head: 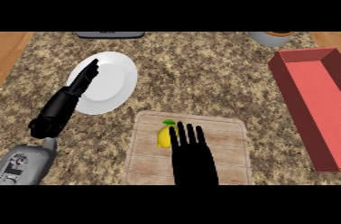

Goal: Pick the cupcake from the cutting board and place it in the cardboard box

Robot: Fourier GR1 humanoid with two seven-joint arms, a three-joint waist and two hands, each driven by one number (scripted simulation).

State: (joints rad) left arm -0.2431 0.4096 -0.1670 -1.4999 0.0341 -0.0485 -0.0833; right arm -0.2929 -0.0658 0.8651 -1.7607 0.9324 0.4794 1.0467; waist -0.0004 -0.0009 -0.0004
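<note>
Near edge: the right robot hand (pixel 193 155) lies flat and open-fingered over the cutting board (pixel 226 146), fingertips beside a yellow lemon-like item (pixel 163 135); no cupcake shows. Left, the open left robot hand (pixel 75 90) stretches across a white plate (pixel 113 78). Far right sits the red box (pixel 313 96).

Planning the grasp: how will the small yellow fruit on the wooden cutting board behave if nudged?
The small yellow fruit looks rounded, so it would probably roll on the flat wooden cutting board. It seems small, likely light. The open right hand beside it partly hides it, so its surface is unclear.
</note>
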